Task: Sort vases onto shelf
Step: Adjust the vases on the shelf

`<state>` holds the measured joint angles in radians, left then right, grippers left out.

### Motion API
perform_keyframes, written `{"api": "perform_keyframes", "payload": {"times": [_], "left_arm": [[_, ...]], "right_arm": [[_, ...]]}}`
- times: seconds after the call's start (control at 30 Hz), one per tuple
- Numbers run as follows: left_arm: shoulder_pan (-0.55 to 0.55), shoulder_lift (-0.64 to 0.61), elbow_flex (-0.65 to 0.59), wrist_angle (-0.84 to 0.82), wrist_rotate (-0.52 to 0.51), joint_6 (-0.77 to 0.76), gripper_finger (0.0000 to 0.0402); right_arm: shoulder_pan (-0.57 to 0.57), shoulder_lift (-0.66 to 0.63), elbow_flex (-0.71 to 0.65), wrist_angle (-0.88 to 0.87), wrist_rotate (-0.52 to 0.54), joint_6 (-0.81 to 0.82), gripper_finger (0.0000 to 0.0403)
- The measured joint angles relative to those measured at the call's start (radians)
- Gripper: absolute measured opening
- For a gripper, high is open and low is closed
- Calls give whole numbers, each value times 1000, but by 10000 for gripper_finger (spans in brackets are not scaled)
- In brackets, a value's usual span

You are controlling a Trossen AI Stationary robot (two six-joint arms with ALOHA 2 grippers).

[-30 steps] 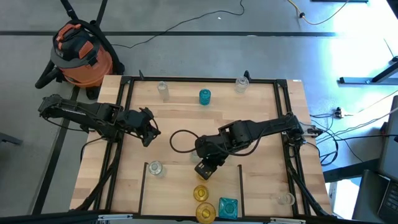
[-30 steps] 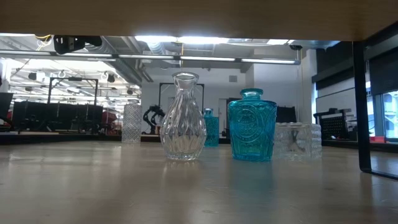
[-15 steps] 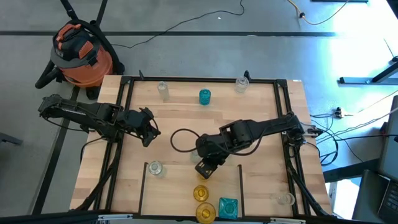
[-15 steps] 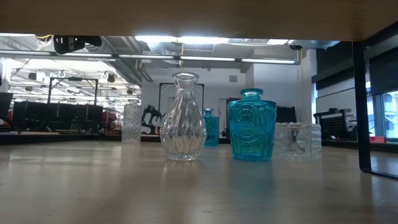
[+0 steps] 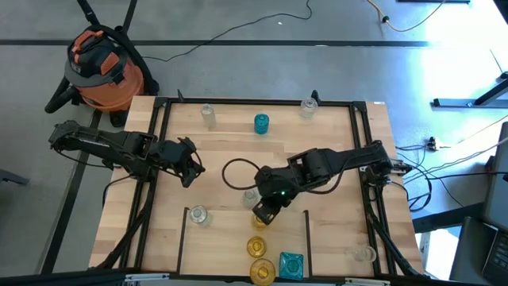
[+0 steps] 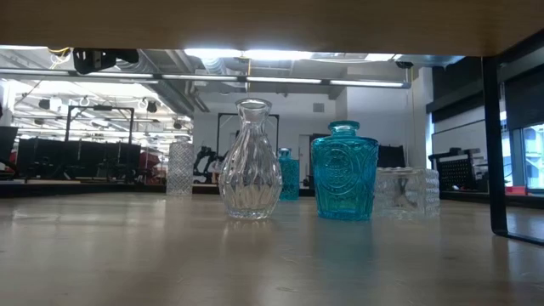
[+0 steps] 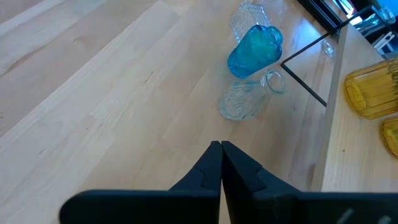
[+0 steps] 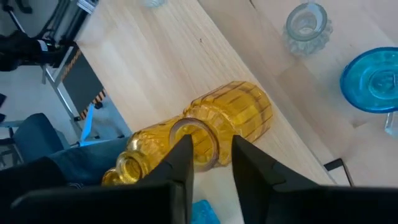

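The right gripper [image 5: 263,214] is at lower centre; its fingers, slightly apart, straddle the neck of an amber vase [image 8: 233,118] whose long axis runs away from them; left gripper [image 5: 189,171], shut, waits mid-left.

No legible text, label or number anywhere.

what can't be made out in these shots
- High view: the right tool covers the amber vase under it.
- Right wrist view: whether the tool grips the amber vase or stands just off it.
- Low view: the clear vase hides what stands behind; the right arm doesn't show.
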<state>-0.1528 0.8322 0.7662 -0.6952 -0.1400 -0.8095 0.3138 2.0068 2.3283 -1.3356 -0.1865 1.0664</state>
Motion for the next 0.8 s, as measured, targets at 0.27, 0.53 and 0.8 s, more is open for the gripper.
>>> {"api": "perform_keyframes", "payload": {"times": [0.27,0.53,0.8], "left_arm": [[-1,-10,3,-6,1,7,0],[-80,-57,189,-30,-92,2,0],[-210,5,365,52,-201,22,0]], "right_arm": [[41,-151,0,-24,137,50,137],[448,-330,-20,-224,692,458,96],[870,-279,-268,-41,1010,1017,60]]}}
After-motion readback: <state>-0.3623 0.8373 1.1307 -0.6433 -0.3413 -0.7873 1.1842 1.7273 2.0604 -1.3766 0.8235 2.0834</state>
